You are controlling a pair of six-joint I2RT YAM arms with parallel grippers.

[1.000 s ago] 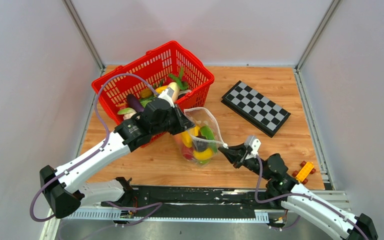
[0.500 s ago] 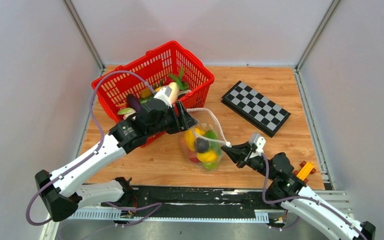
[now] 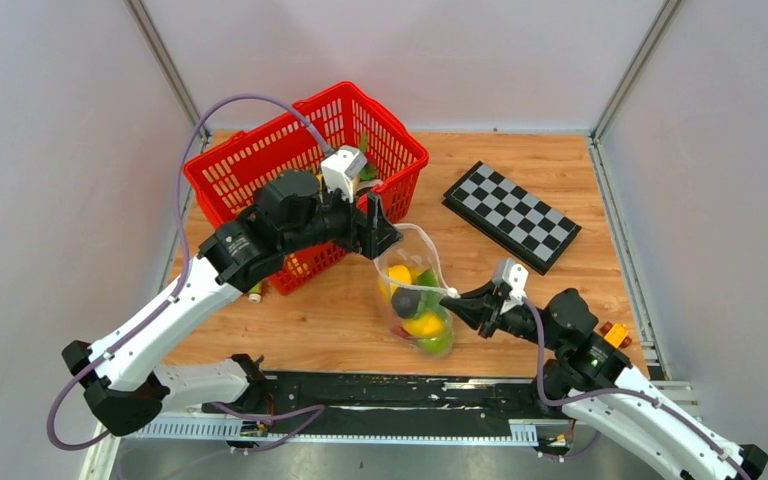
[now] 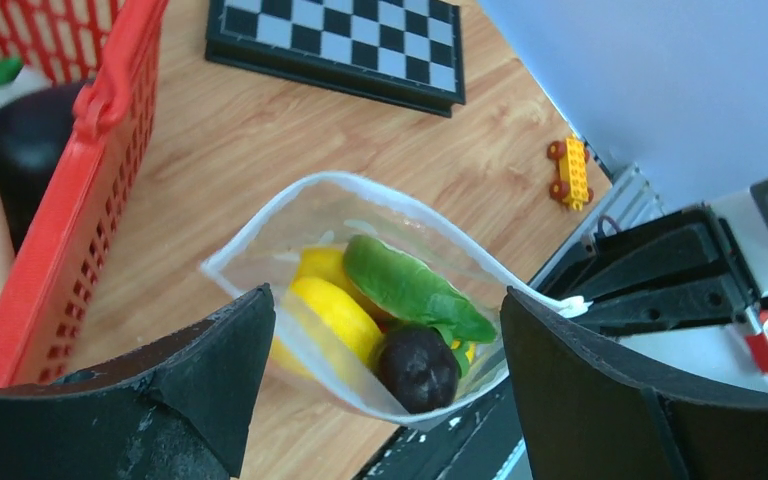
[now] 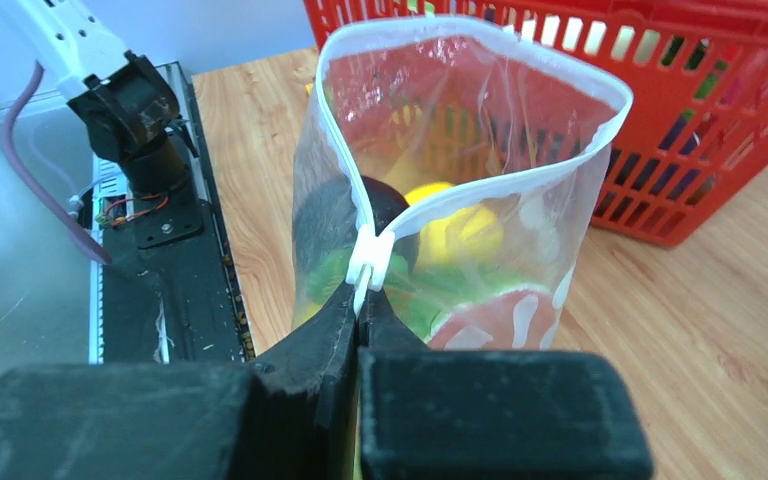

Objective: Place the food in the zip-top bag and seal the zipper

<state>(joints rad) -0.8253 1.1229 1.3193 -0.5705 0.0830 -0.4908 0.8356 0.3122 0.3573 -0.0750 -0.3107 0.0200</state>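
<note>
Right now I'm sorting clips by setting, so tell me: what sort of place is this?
Probably a lab test cell for robot trials, not a home or kitchen. Blank white panels enclose a small wooden tabletop, and the props are staged: a red basket and a checkerboard.

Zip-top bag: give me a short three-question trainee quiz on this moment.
1. True or false: the right pincer is shut on the mouth edge of the zip-top bag.
2. The left pincer is: A) open and empty over the bag's mouth; B) shut on a toy fruit; C) resting on the checkerboard.
3. Fill in: in the top view, the checkerboard lies to the ___ of the red basket.
Key: 1 true; 2 A; 3 right.
</note>
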